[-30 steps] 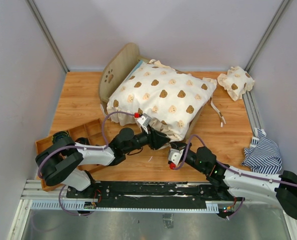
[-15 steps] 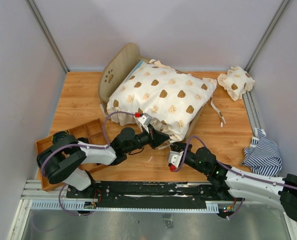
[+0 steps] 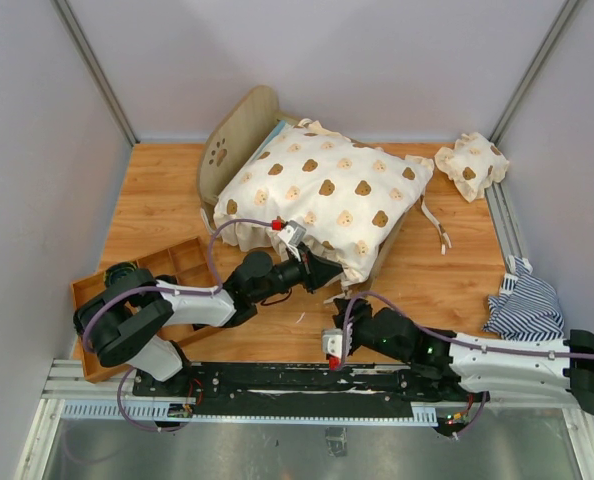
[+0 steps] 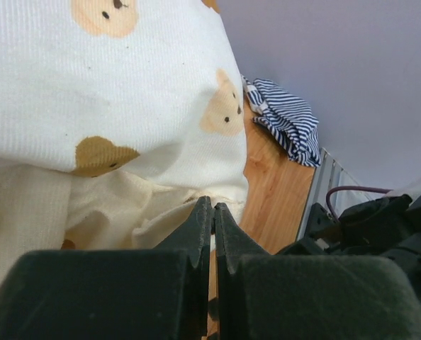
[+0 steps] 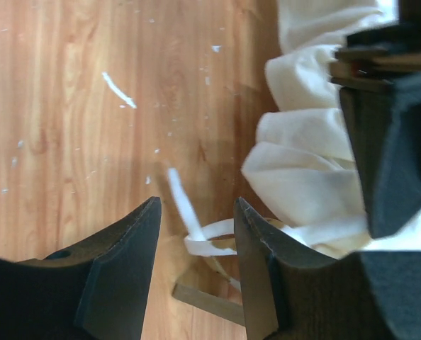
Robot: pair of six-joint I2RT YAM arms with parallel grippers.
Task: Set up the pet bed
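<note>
Right gripper (image 5: 196,204) back from bear-print cover (image 3: 327,190)

Top external: high behind the arm bases, looking down over the worktop (image 3: 157,200). Left wrist: close, low, facing the bear-print cover (image 4: 125,71). Right wrist: close, facing down onto worktop. All share the cover's near edge.

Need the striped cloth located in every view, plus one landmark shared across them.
Top external: striped cloth at the far right, a little below mid-height.
Left wrist: striped cloth right of centre, in the upper half.
Right wrist: not in it.
Shared landmark: bear-print cover, visible in all three.
</note>
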